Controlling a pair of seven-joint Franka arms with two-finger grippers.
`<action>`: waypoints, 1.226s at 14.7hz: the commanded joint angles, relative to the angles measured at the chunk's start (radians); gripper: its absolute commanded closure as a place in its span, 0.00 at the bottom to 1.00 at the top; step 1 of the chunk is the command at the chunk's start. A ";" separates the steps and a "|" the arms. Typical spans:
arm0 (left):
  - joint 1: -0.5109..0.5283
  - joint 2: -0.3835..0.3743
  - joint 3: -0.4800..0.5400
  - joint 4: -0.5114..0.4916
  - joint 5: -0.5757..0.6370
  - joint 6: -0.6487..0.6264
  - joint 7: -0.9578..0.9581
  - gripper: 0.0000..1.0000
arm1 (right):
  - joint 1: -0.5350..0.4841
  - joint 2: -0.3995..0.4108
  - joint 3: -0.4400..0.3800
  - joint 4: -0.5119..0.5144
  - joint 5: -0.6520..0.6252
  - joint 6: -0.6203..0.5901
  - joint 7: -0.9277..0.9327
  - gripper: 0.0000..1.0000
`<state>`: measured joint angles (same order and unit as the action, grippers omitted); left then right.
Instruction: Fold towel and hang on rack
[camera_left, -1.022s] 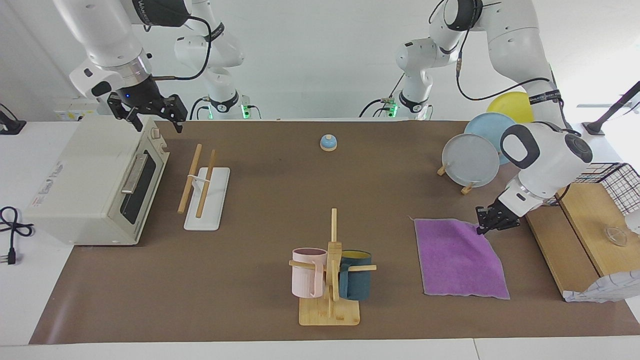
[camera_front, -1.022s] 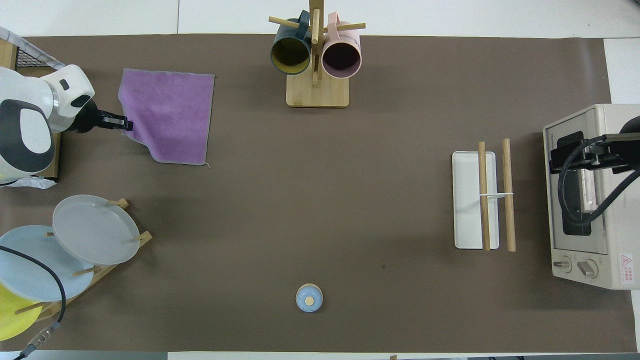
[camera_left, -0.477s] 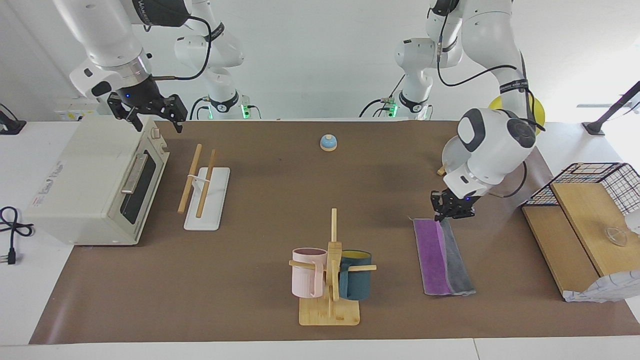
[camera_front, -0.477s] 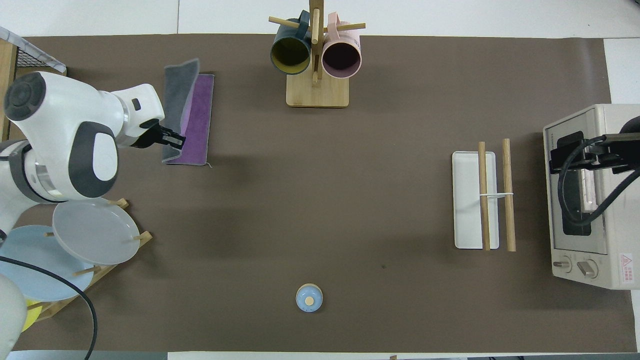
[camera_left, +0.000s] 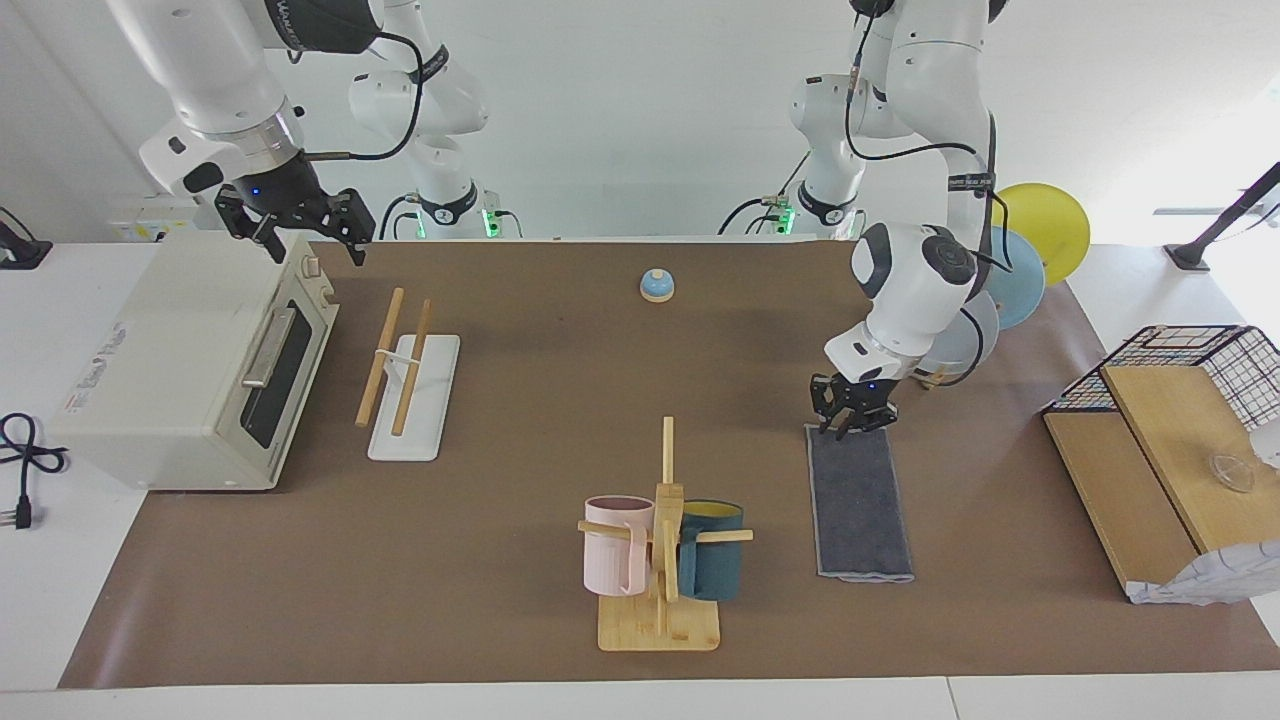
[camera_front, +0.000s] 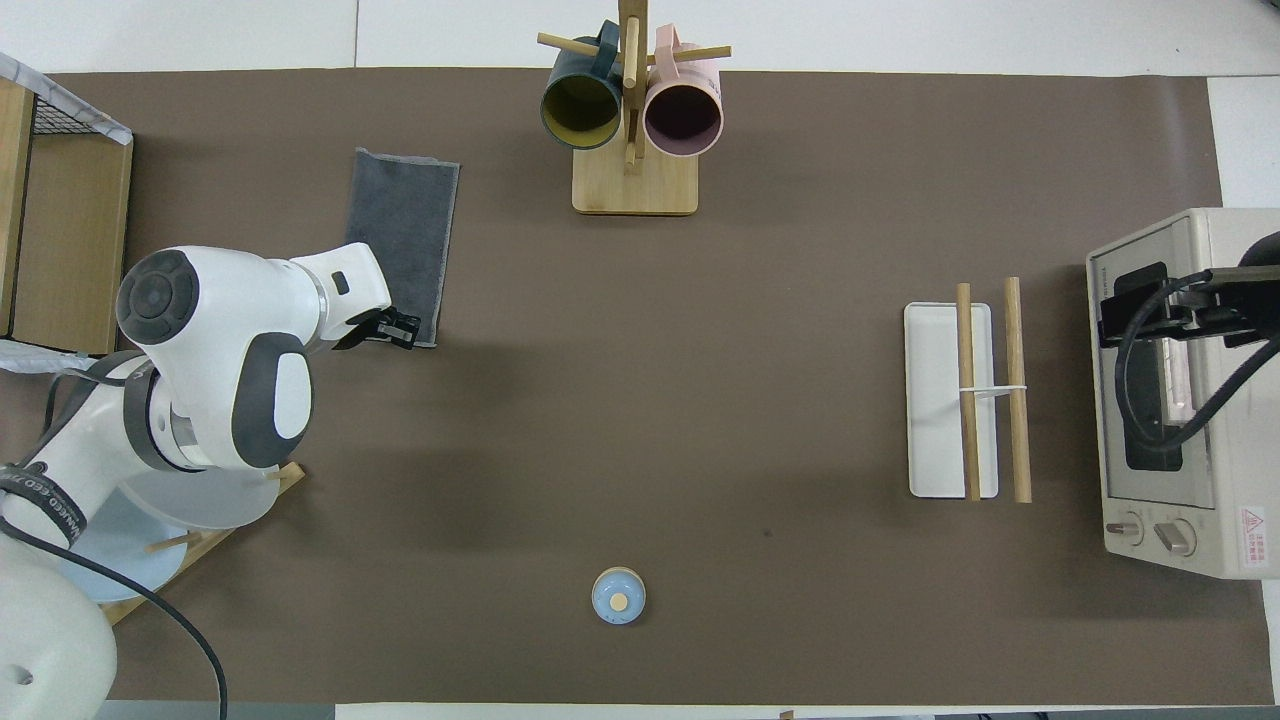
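Two claws in view; towel folded to a narrow dark strip.

Towel (camera_left: 860, 503) lies flat on the brown surface (camera_left: 540, 400) as a long rectangle of grey terry with a pale stitched edge, beside the wooden mug tree (camera_left: 662, 540) toward the left arm's end. A second ago it lay spread out, purple face up; half a second ago it was half turned over, showing purple and grey. Left claw (camera_left: 852, 418) sits at the strip's corner nearer the robots; whether its fingers are parted or pinching the cloth, I cannot tell. Rack (camera_left: 408, 375), two light-wood rods over a flat white base, stands unmoved beside the boxy cream oven (camera_left: 190, 360). Right claw (camera_left: 300, 225) waits above the oven, fingers spread.
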<state>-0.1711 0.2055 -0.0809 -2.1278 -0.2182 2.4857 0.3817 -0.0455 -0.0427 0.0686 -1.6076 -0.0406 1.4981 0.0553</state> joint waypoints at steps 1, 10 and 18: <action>0.045 -0.028 0.004 0.114 0.013 -0.225 -0.020 0.00 | -0.008 0.001 0.002 0.008 0.025 -0.007 -0.014 0.00; 0.182 0.188 -0.003 0.356 -0.098 -0.323 -0.010 0.01 | -0.008 0.001 0.002 0.008 0.025 -0.007 -0.014 0.00; 0.168 0.272 -0.003 0.371 -0.168 -0.258 -0.012 0.18 | -0.010 0.001 0.002 0.006 0.025 -0.007 -0.015 0.00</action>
<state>0.0053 0.4764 -0.0853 -1.7618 -0.3665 2.2119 0.3719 -0.0453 -0.0427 0.0689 -1.6076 -0.0406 1.4981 0.0553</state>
